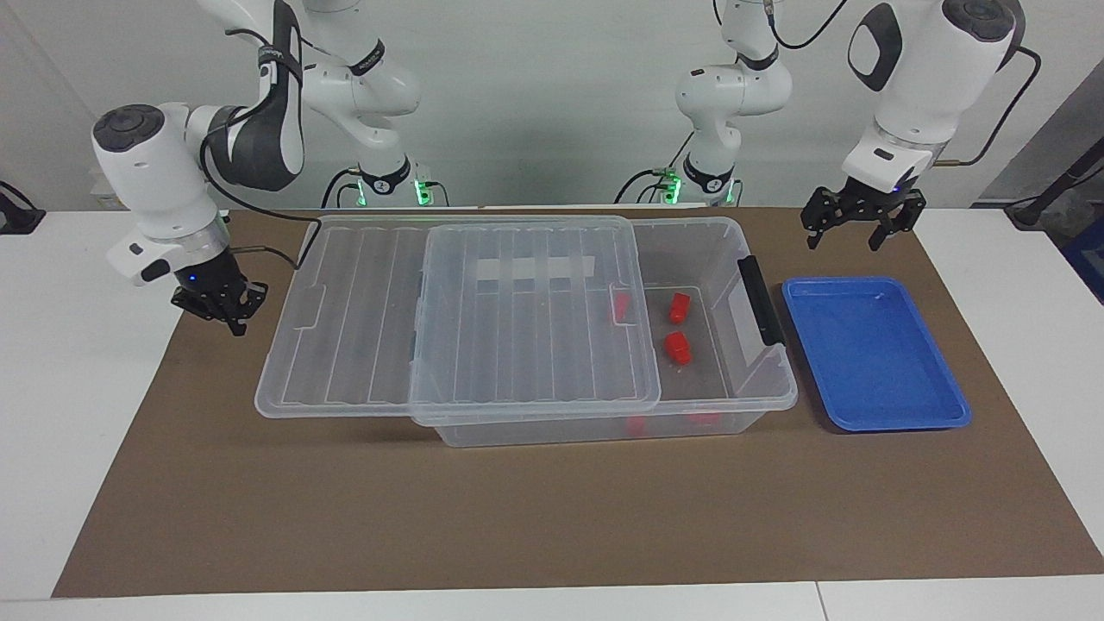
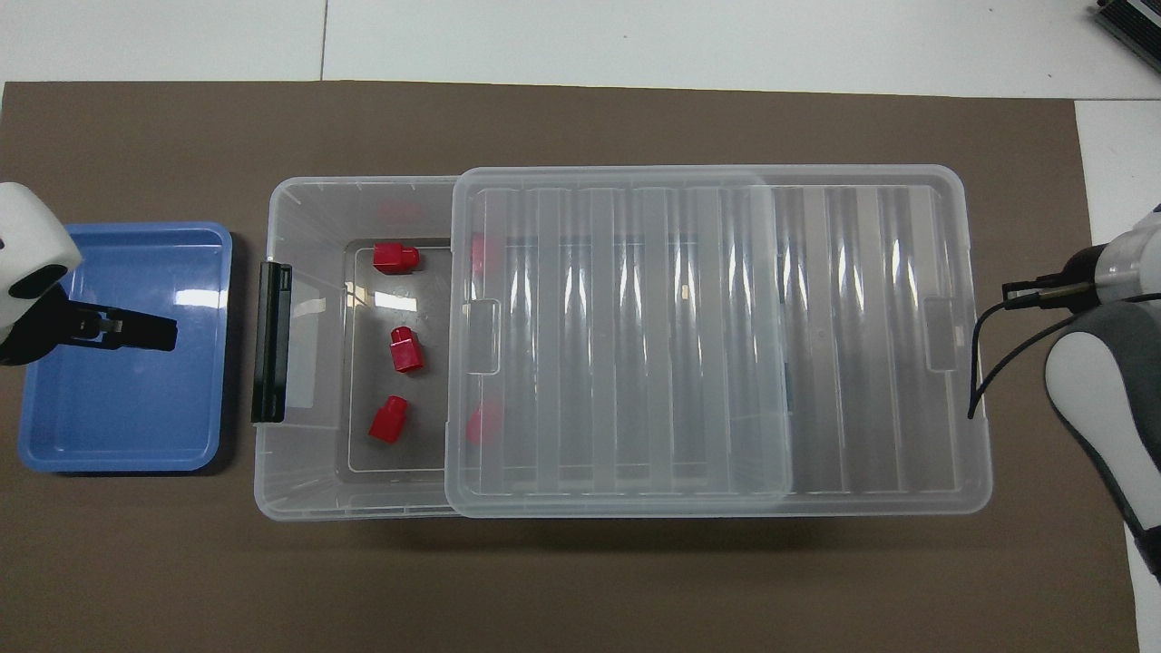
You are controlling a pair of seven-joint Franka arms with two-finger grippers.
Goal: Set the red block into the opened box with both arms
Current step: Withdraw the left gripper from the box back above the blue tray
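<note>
Facing view: right gripper hangs pinched shut and empty by the ribbed clear lid; left gripper, jaws spread wide, holds nothing over the mat near the glossy blue tray. Between them, chunky red blocks lie in the transparent box.

White table carries 1 brown mat; on it, the box beside a blue tray
</note>
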